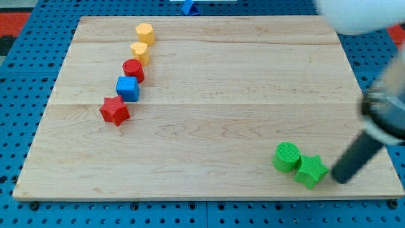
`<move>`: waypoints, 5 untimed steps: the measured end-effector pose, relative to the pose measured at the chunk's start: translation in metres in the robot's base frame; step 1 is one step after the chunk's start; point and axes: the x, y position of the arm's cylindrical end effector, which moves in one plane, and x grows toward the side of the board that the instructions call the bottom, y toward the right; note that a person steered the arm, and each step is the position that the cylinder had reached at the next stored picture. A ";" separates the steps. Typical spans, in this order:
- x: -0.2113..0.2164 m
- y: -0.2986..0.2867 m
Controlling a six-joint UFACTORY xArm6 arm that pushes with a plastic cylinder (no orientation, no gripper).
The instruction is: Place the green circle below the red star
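My tip (338,179) rests at the bench's (209,145) five o'clock corner, just at three o'clock of the green star (311,171); there is no claw to clench. The green circle (286,156) touches that star at ten o'clock. The approach step seems in hand; next I should round the star and push the circle toward nine o'clock, under the red star (114,110).

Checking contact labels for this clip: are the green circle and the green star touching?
Touching. The camera view shows the green circle and the green star pressed edge to edge, no board visible between them. My tip sits just right of the star.
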 end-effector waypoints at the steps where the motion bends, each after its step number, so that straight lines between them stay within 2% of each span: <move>1: -0.030 -0.066; 3: -0.093 -0.145; 5: -0.125 -0.193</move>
